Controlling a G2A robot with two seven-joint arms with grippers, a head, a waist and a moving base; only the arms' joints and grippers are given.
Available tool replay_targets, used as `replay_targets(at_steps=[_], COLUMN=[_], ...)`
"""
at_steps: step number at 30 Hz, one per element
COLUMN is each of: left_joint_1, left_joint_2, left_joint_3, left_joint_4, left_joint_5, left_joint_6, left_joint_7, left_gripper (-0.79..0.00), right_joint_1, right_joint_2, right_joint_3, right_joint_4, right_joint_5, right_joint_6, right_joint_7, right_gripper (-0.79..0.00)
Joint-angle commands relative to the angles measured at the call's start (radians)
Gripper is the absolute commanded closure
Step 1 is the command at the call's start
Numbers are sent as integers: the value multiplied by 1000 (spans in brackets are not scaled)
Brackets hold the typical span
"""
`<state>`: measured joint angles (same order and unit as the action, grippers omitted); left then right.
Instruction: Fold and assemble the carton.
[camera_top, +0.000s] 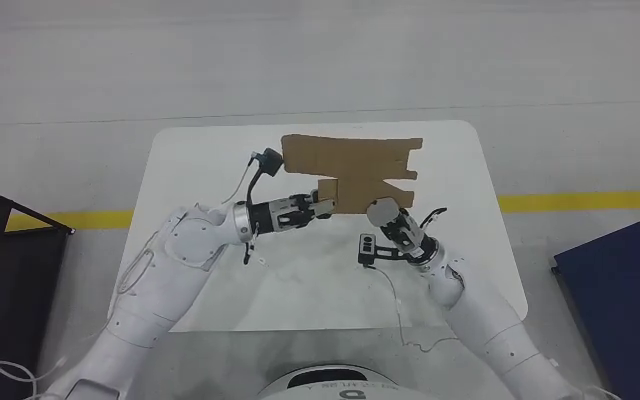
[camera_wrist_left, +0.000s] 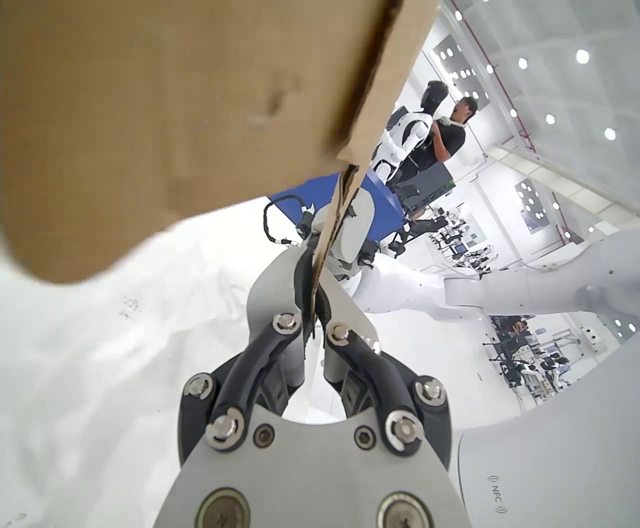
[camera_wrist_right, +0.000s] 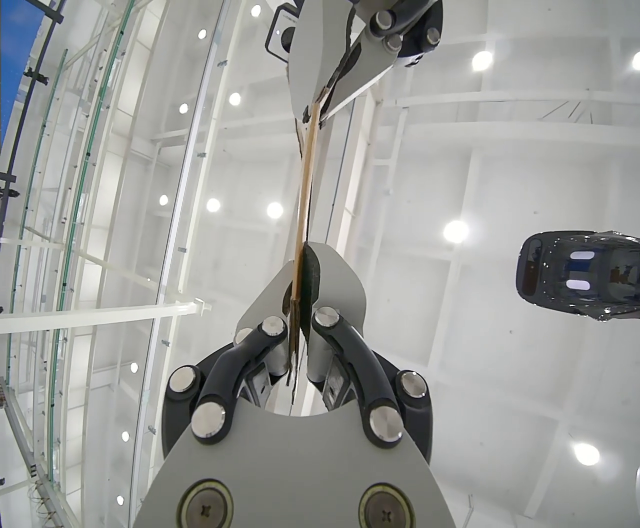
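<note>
Desk first: we see a smooth white top with rounded corners, and over its far half the carton, an unfolded sheet of brown corrugated board with notched flap edges. We find the left gripper and the right gripper near each other at its near edge, each with metal, black-padded fingers closed tight on the thin board.

One carton, a single flat cardboard piece. One white desk. Two robot arms, each with one set of jaws: the left jaws at the carton's near left, the right jaws at its near right. One yellow floor stripe.
</note>
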<state>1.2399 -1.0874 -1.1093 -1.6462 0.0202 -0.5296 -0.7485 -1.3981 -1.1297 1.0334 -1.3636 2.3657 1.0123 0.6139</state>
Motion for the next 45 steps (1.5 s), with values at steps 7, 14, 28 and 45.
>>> replay_targets(at_steps=[7, 14, 28, 45], left_joint_1=[18, 33, 57, -8], left_joint_2=[6, 12, 40, 34], left_joint_3=[-17, -56, -203, -144], left_joint_4=[-3, 4, 53, 105], left_joint_5=[-56, -91, -314, -298], left_joint_6=[27, 27, -32, -26], left_joint_7=[-25, -8, -117, -161], left_gripper=[0, -785, -650, 0], right_joint_1=[14, 22, 12, 40], right_joint_2=[17, 30, 77, 123], right_joint_3=[-33, -46, -84, -149], right_joint_4=[3, 17, -1, -33], right_joint_5=[35, 53, 113, 207], right_joint_6=[0, 0, 0, 0], right_joint_7=[1, 24, -55, -142], right_gripper=[0, 0, 0, 0])
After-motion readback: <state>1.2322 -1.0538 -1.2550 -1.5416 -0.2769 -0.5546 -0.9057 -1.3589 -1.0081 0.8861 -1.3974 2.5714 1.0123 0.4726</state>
